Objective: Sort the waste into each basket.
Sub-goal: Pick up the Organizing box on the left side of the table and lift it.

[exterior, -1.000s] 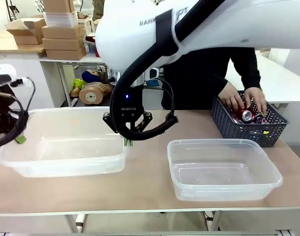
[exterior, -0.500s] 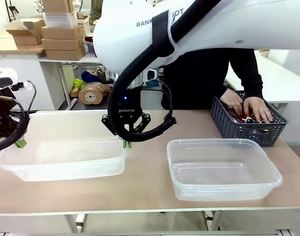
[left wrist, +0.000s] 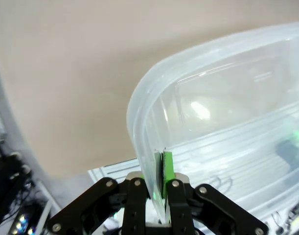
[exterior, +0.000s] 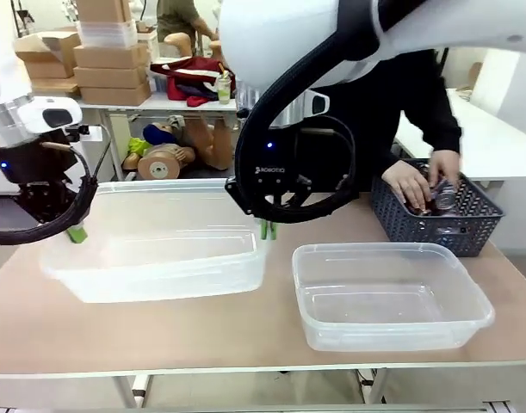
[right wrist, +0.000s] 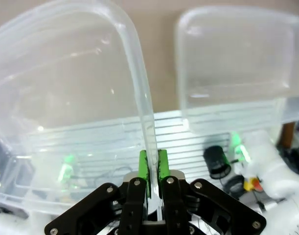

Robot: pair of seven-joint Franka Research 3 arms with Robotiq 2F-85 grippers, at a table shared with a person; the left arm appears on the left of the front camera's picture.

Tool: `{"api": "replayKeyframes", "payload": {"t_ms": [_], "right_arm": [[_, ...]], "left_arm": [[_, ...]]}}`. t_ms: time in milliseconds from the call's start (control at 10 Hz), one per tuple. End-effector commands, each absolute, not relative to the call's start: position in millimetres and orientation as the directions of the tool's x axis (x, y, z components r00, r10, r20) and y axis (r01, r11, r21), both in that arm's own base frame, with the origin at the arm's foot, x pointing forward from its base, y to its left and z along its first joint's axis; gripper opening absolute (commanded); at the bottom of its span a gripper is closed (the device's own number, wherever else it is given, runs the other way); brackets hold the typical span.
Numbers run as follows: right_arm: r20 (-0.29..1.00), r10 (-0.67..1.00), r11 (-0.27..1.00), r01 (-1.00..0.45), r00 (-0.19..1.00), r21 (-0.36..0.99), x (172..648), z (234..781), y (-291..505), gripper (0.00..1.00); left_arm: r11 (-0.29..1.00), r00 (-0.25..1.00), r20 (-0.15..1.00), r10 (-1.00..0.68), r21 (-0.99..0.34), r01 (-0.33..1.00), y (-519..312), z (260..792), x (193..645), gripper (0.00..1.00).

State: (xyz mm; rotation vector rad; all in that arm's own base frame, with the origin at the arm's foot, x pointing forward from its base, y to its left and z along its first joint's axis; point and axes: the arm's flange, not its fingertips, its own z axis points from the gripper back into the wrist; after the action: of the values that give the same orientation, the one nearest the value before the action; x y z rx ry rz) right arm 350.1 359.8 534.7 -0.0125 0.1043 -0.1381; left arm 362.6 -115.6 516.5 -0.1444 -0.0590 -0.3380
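Observation:
A clear plastic tub (exterior: 156, 277) hangs between my two arms at the table's left half. My left gripper (exterior: 74, 233) is shut on its left rim, and the left wrist view shows the green pads (left wrist: 167, 167) pinching the tub wall (left wrist: 139, 105). My right gripper (exterior: 267, 229) is shut on its right rim (right wrist: 142, 105), reaching across the middle. A second clear tub (exterior: 392, 249) stands empty at the right, also seen as the far tub (right wrist: 232, 58) in the right wrist view. Red-and-silver cans (exterior: 444, 196) lie in the dark basket, partly under the person's hands. A clear plastic bottle shows there too.
The dark grey lattice basket (exterior: 469, 228) stands at the far right corner with the person's hands (exterior: 407, 181) inside it. Bare table (exterior: 245, 331) runs along the front edge. Shelves and boxes stand behind the table.
Both arms have carried the left tub to the right, toward the second tub. The person's hands have shifted inside the dark basket.

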Motion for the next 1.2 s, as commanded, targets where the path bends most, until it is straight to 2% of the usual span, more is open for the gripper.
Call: {"api": "replayKeyframes", "payload": {"t_ms": [0,200,400,700,900,1000,1100], "right_arm": [[-0.103,-0.239,0.971,0.237,0.966,-0.025,338.7,528.3,318.6,0.09],[-0.070,-0.280,0.960,0.281,0.957,0.008,340.0,516.3,282.6,0.09],[-0.055,-0.292,0.956,0.294,0.955,0.020,344.6,507.1,251.9,0.09],[-0.014,-0.321,0.947,0.321,0.947,0.020,351.6,518.6,224.9,0.09],[-0.004,-0.379,0.925,0.379,0.926,0.029,345.9,517.9,224.7,0.09],[-0.001,-0.408,0.913,0.408,0.913,0.022,344.0,516.2,225.1,0.09],[-0.048,-0.317,0.948,0.317,0.947,0.001,349.5,523.6,216.1,0.09]], "left_arm": [[0.917,0.928,0.037,-0.370,-0.145,0.372,-154.8,541.9,372.3,0.07],[0.921,0.935,-0.049,-0.352,-0.198,0.336,-204.0,552.6,382.7,0.07],[0.946,0.948,-0.136,-0.288,-0.193,0.260,-236.8,548.8,397.1,0.07],[0.945,0.927,-0.225,-0.299,-0.203,0.256,-275.8,536.2,428.3,0.07],[0.938,0.913,-0.257,-0.315,-0.231,0.259,-292.5,540.9,464.1,0.07],[0.947,0.920,-0.274,-0.279,-0.237,0.216,-292.8,540.7,473.5,0.07],[0.945,0.929,-0.205,-0.306,-0.184,0.271,-274.4,519.9,452.2,0.07]]}}
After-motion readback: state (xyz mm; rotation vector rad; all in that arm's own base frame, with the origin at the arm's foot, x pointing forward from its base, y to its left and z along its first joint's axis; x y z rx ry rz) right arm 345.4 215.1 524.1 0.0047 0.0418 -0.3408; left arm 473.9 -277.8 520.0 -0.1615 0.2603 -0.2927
